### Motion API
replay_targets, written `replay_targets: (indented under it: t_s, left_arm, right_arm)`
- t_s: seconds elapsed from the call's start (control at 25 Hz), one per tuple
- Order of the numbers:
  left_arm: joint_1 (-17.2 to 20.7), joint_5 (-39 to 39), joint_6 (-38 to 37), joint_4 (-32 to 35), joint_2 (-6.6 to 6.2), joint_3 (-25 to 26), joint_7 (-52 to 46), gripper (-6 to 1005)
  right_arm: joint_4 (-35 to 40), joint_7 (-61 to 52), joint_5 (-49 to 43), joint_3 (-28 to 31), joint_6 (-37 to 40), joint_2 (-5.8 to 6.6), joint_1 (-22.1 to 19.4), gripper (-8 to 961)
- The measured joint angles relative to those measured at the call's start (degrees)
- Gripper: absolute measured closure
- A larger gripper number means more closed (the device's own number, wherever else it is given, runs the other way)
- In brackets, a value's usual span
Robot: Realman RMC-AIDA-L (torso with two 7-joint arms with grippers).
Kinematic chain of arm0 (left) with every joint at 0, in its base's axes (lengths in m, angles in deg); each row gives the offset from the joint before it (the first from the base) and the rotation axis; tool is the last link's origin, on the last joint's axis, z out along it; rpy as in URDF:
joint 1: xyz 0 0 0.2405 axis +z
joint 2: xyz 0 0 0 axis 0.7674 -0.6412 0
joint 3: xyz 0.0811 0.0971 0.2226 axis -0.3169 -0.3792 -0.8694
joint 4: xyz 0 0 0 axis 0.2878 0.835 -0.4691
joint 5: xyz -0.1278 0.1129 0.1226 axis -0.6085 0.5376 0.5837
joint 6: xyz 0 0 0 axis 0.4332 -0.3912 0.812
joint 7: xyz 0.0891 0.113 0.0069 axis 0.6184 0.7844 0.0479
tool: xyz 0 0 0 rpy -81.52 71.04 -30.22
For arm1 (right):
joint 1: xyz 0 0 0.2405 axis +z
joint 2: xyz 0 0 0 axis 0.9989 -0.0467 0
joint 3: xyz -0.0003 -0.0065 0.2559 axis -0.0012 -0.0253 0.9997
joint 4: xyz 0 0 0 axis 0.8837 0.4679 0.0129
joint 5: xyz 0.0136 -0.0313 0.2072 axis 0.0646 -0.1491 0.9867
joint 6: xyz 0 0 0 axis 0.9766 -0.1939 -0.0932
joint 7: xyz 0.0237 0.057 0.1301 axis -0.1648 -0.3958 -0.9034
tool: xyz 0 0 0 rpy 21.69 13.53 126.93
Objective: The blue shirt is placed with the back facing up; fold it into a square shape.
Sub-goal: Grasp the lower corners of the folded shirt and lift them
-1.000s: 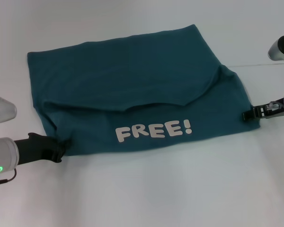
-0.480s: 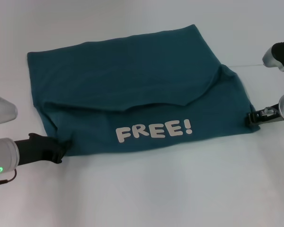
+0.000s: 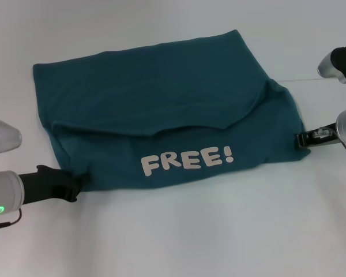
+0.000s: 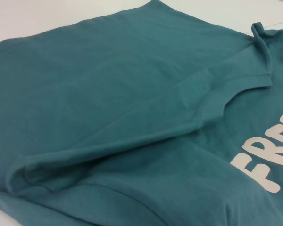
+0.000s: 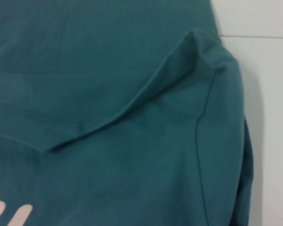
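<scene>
The blue shirt (image 3: 161, 98) lies on the white table, folded so that the plain far part rests over a nearer layer with white "FREE!" lettering (image 3: 187, 160). My left gripper (image 3: 75, 186) sits low at the shirt's near-left corner and touches the cloth there. Over on the other side, my right gripper (image 3: 301, 139) touches the shirt's near-right edge. Cloth fills most of both wrist views: the blue shirt (image 4: 108, 94) with a folded hem, and the blue shirt (image 5: 108, 70) with a raised fold at its corner.
The white table (image 3: 190, 231) stretches wide in front of the shirt. A thin seam in the tabletop (image 3: 314, 79) runs off to the right. Part of my right arm (image 3: 340, 60) hangs above the far-right edge.
My right gripper drew slightly outward, then came back in against the shirt's near-right edge, and that corner pulled in a little. My left gripper held nearly still.
</scene>
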Motion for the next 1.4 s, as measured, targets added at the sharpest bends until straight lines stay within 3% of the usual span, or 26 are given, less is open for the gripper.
replay_targets:
  t_s: [0.08, 0.24, 0.28, 0.52, 0.92, 1.4]
  left_arm:
    - [-0.1, 0.1, -0.9, 0.0, -0.08, 0.2, -0.7, 956]
    - [-0.6, 1.2, -5.2, 1.4, -0.90, 0.5, -5.0, 956]
    - [-1.1, 2.9, -9.0, 2.9, -1.77, 0.6, -9.3, 956]
    - [-2.5, 9.8, -18.7, 6.8, -2.85, 2.3, -19.0, 956]
    - [-5.1, 19.7, -42.1, 9.4, -5.91, 12.2, -26.0, 955]
    - [-4.2, 28.3, -54.2, 9.6, -5.76, 13.8, -28.2, 956]
  right_arm:
    - [1.5, 0.5, 0.1, 0.0, 1.9, -0.02, -0.2, 896]
    - [7.3, 1.1, 0.0, -0.2, 9.3, -0.15, -1.0, 896]
    - [10.5, 1.7, 0.0, -0.2, 15.7, 0.03, -1.3, 896]
    - [15.4, 4.0, -0.2, -0.2, 28.8, 0.25, -1.5, 896]
    - [18.0, 10.7, 0.1, 0.0, 47.9, -1.23, -2.2, 895]
    - [26.3, 13.9, 6.4, -1.3, 61.8, -1.54, -7.7, 898]
